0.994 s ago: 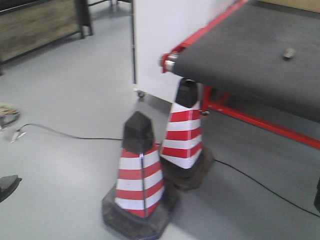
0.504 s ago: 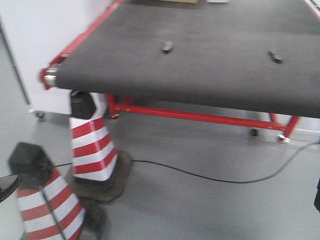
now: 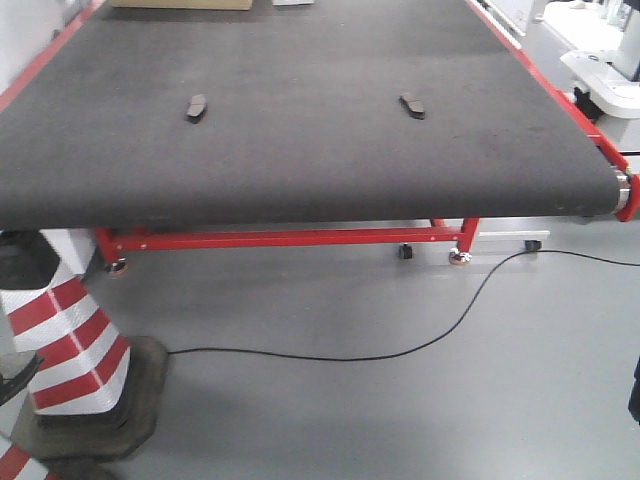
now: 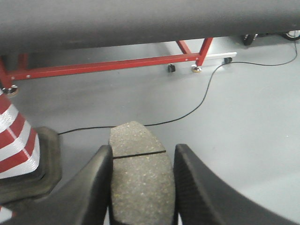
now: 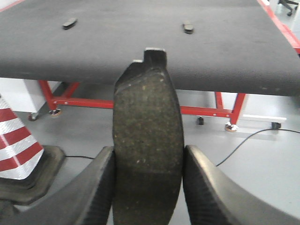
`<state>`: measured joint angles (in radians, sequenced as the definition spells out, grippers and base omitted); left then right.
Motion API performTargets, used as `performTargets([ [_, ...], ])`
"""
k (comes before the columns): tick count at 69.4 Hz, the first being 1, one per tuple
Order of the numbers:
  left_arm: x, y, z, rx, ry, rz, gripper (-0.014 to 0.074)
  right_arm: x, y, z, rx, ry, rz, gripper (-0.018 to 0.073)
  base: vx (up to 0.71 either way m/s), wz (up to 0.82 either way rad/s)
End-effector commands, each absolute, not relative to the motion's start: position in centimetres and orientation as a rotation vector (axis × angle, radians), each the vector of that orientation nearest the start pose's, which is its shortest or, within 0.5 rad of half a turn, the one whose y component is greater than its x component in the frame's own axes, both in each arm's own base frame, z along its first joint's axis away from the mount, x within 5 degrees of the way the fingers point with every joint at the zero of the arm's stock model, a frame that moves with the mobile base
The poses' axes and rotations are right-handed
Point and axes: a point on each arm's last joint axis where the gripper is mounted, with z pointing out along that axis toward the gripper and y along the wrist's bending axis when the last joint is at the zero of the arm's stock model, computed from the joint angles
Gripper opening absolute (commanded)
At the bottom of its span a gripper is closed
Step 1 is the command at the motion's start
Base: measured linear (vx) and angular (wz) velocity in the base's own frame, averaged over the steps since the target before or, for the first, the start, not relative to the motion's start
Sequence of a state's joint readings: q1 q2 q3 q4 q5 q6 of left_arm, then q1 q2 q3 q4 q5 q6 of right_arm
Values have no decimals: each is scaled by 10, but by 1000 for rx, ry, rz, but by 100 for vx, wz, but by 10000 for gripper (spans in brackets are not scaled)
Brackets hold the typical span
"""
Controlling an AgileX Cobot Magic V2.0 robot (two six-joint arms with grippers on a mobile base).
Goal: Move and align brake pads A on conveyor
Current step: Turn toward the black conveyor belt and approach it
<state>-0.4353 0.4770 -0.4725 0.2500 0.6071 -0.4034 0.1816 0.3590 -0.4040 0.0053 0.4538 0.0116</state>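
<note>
Already each hand grips a brake pad: the left hand [image 4: 140, 187] clamps a grooved pad [image 4: 140, 173] between its fingers, and the right hand [image 5: 146, 187] clamps another pad [image 5: 146, 154] upright. Two more pads [image 3: 196, 107] [image 3: 412, 105] lie well apart on the conveyor [image 3: 300, 150]. A striped cone [image 3: 65, 350] stands on the floor [image 3: 400, 400], a black cable [image 3: 420, 340] trailing nearby.
</note>
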Motion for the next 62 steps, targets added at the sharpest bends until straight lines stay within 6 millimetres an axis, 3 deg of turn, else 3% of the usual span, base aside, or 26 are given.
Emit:
performTargets([
  [1,94,-31,302,169,1968,-282,-6,82,15,303,-157,1766,128,-3,14,-20],
  [62,94,-31,302,169,1968,-282,-6,82,15,303,-157,1766,128,-3,32,2],
])
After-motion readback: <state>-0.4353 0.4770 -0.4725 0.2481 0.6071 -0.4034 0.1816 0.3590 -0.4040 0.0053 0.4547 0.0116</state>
